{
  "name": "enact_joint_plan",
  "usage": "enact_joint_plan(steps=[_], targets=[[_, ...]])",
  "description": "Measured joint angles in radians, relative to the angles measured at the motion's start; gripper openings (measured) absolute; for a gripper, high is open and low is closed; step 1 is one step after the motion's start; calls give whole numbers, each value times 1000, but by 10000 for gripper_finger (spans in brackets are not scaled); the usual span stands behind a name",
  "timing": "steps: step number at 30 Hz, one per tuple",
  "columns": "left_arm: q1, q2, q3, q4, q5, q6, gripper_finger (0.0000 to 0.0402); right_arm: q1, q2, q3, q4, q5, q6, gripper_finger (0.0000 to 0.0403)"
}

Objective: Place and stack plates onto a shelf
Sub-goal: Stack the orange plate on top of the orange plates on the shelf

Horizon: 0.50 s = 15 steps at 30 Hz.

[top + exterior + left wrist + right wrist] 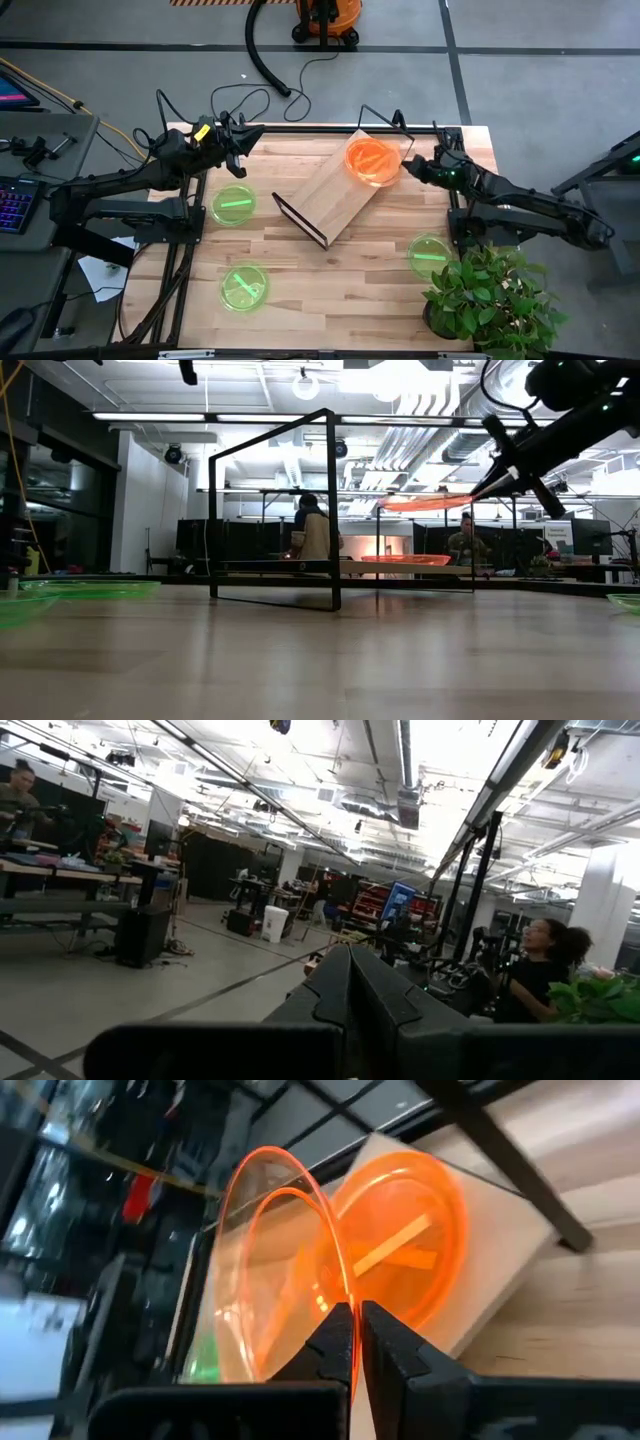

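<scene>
Shelf (335, 193) lies diagonally on the butcher-block table (330, 290), long axis near-left to far-right. My right gripper (357, 1315) is pinched on an orange plate's (275, 1270) rim, above another orange plate (405, 1245) on the shelf's far end. Three green plates (233, 205) lie flat on the table. My left gripper (243, 133) is clenched empty, far left. Open workshop beyond.

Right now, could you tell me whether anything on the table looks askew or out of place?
Yes: the shelf sits diagonally across the table, not square to its edges. The right gripper holds an orange plate tilted above another on the shelf.
</scene>
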Motion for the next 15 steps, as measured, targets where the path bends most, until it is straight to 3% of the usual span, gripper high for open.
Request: enact_joint_plan(steps=[6,12,15], targets=[[0,0,0,0,0,0,0,26,95,0,29,134,125,0],[0,0,0,0,0,-1,0,45,224,0,110,175,206,0],[0,0,0,0,-4,-2,0,59,280,0,123,247,269,0]])
